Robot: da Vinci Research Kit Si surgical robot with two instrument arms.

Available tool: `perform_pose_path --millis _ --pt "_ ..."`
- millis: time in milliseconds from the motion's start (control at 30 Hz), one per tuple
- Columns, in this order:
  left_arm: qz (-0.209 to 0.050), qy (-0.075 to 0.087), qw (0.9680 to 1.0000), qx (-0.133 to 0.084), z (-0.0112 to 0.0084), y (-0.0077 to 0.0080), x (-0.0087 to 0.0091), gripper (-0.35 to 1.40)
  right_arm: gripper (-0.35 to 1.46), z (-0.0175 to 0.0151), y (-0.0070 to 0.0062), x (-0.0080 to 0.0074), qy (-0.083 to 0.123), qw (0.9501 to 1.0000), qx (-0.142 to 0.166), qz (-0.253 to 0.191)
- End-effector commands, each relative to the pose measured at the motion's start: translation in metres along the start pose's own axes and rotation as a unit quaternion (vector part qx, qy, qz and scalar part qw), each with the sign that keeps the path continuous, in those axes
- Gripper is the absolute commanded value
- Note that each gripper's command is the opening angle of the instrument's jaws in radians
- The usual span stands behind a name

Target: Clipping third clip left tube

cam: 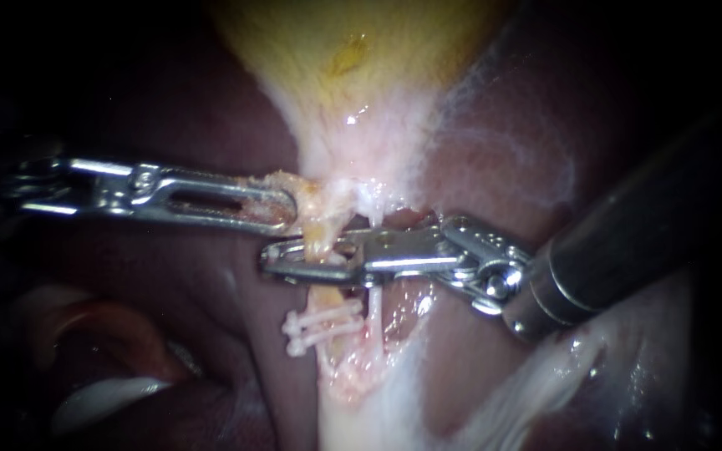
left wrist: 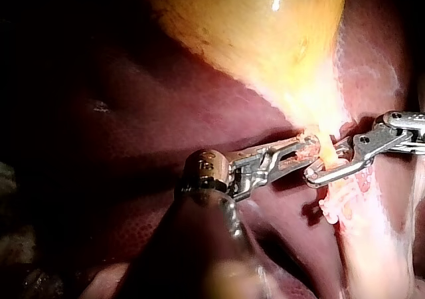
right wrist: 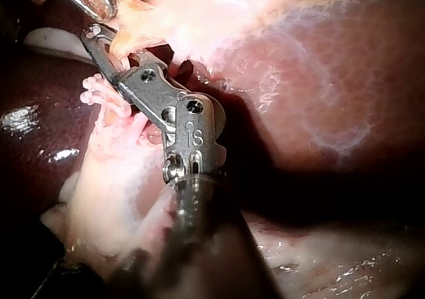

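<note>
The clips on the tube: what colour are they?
The clips are white, clearest in the endoscope view.

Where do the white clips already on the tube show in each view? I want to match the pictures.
Endoscope view: clips just below the right instrument, lower centre, across the tube.
Left wrist view: ahead of the left instrument, which grips tissue, past the right instrument's tip, blurred.
Right wrist view: beside the right instrument's tip, on the tube.
Shared landmark: the right instrument's tip, with the clips next to it.

Centre was bright, edges fell to black. Glare spots sat on gallbladder point(cam: 353, 75) and wet liver point(right wrist: 20, 116); left instrument point(cam: 290, 209) gleamed. Right instrument point(cam: 273, 260) threw dark shadow across liver.
</note>
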Motion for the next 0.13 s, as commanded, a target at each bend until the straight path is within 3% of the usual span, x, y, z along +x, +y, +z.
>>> perform_pose_path --millis 33,133 --pt "0.000 0.000 1.0000 0.000 0.0000 0.0000 0.0000 -0.35 -0.35 -0.0001 0.0000 0.0001 0.000 1.0000 0.000 0.000" --pt "0.000 0.000 1.0000 0.000 0.0000 0.0000 0.0000 -0.35 -0.35 -0.0001 0.0000 0.0001 0.000 1.0000 0.000 0.000"
